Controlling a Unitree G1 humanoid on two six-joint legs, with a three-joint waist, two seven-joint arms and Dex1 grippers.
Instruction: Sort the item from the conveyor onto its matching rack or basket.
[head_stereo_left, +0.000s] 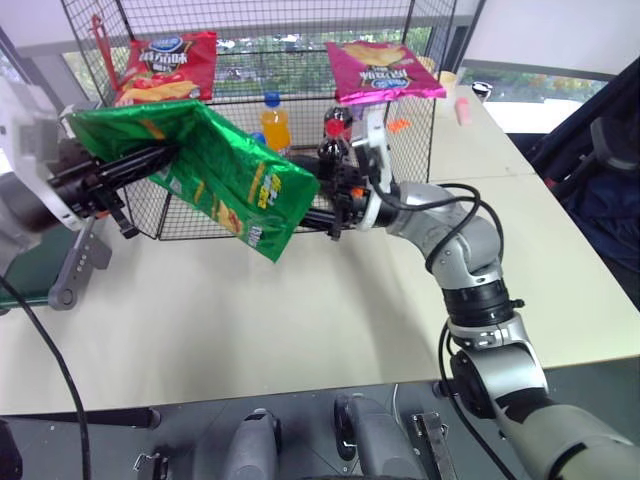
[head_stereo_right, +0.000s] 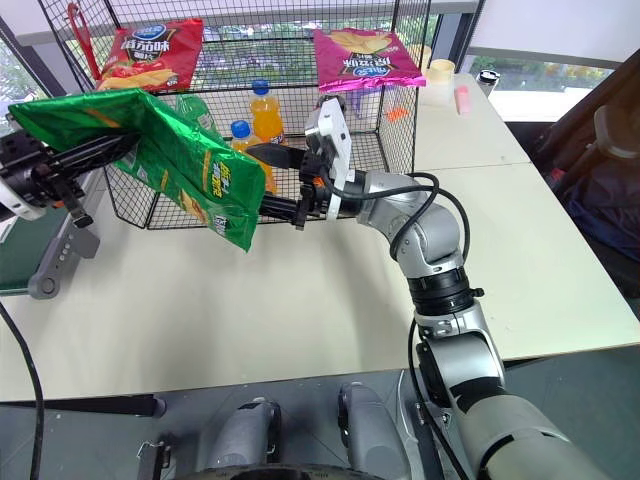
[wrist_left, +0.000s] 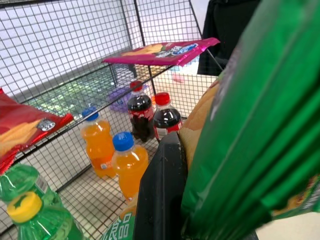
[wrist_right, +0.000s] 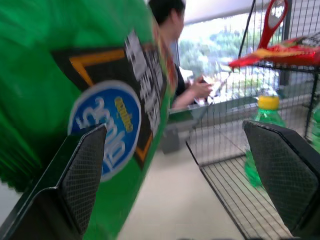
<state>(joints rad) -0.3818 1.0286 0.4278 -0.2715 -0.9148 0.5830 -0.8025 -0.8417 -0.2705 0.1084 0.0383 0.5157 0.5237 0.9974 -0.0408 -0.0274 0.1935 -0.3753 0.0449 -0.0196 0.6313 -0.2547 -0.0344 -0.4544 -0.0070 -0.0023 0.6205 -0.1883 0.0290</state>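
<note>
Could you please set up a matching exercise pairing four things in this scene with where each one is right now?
Things:
1. green crisp bag
2. red crisp bag
3. pink crisp bag
4. orange drink bottle

Places:
A. on the cage's lower floor
B. held in the air by the left gripper, in front of the cage
C. right side of the upper shelf
D. left side of the upper shelf

Pairs: 1-B, 2-D, 3-C, 4-A
</note>
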